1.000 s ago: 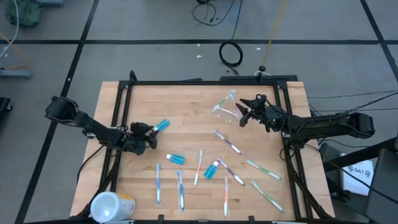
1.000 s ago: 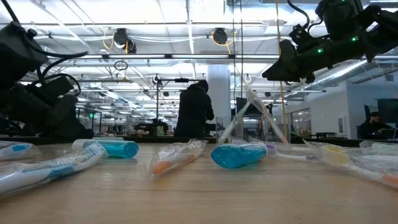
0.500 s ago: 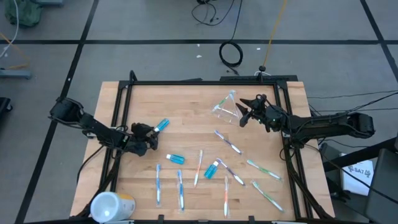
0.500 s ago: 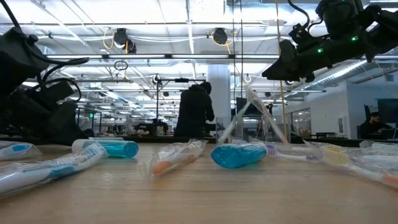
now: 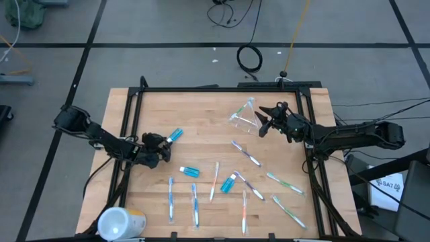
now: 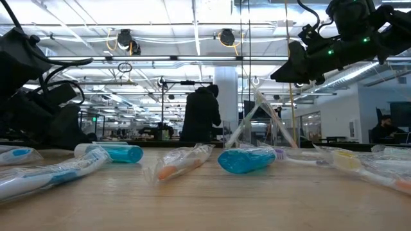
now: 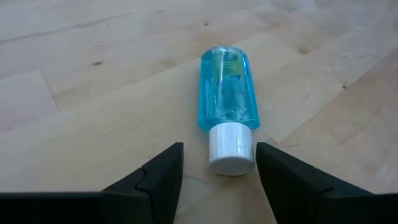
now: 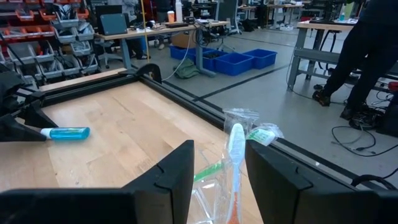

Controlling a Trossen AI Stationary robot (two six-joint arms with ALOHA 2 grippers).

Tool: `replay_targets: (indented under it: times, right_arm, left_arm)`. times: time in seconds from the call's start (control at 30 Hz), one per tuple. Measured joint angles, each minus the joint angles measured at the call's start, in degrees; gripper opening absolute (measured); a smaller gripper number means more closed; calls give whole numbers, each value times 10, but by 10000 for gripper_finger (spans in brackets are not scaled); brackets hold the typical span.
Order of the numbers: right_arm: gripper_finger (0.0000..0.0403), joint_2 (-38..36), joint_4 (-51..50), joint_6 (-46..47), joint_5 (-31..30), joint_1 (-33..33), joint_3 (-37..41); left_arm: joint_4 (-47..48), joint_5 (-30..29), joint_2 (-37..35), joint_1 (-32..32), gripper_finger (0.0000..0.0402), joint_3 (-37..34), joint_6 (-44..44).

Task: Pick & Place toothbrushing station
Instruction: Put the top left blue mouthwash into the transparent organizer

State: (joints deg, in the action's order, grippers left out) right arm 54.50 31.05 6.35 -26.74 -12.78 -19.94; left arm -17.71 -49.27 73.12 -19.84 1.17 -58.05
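Observation:
A small blue mouthwash bottle [image 7: 227,90] with a white cap [image 7: 231,149] lies flat on the wooden table [image 5: 201,121] at the left. My left gripper [image 5: 160,144] stands open just short of the cap, one fingertip on either side of it and touching nothing. Wrapped toothbrushes stand propped against each other at the far right. My right gripper [image 5: 262,122] hovers open and level above the table beside the propped toothbrushes. Several thin wrapped toothbrushes [image 5: 214,180] and two more blue bottles [image 5: 189,172] lie in the near half.
A large white and yellow cylinder [image 5: 121,222] stands at the near left corner. A black frame [image 5: 222,88] runs around the table's edges. Bare wood lies between the two grippers. A person [image 6: 200,112] stands in the room far behind the table.
The rear part of my left arm has shifted a little toward the table, while its gripper has kept its place at the bottle's cap.

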Motion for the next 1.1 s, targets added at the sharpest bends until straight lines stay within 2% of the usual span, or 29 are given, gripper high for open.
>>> replay_targets:
  times: [0.17,0.37,0.47,0.6,0.73,0.97,1.1]
  right_arm:
    - [134,0,0,0,0,0,0]
    - [134,0,0,0,0,0,0]
    - [134,0,0,0,0,0,0]
    - [134,0,0,0,0,0,0]
    - [134,0,0,0,0,0,0]
    - [134,0,11,0,0,0,0]
    - [134,0,16,0,0,0,0]
  left_arm:
    - [-2,2,0,0,188,0,24]
    - [-2,2,0,0,107,0,27]
    - [-3,0,0,0,80,0,24]
    - [-20,6,0,0,88,0,42]
    - [-90,10,0,0,111,-1,95]
    - [-290,10,0,0,86,15,267]
    - [-292,19,0,7,89,80,356]
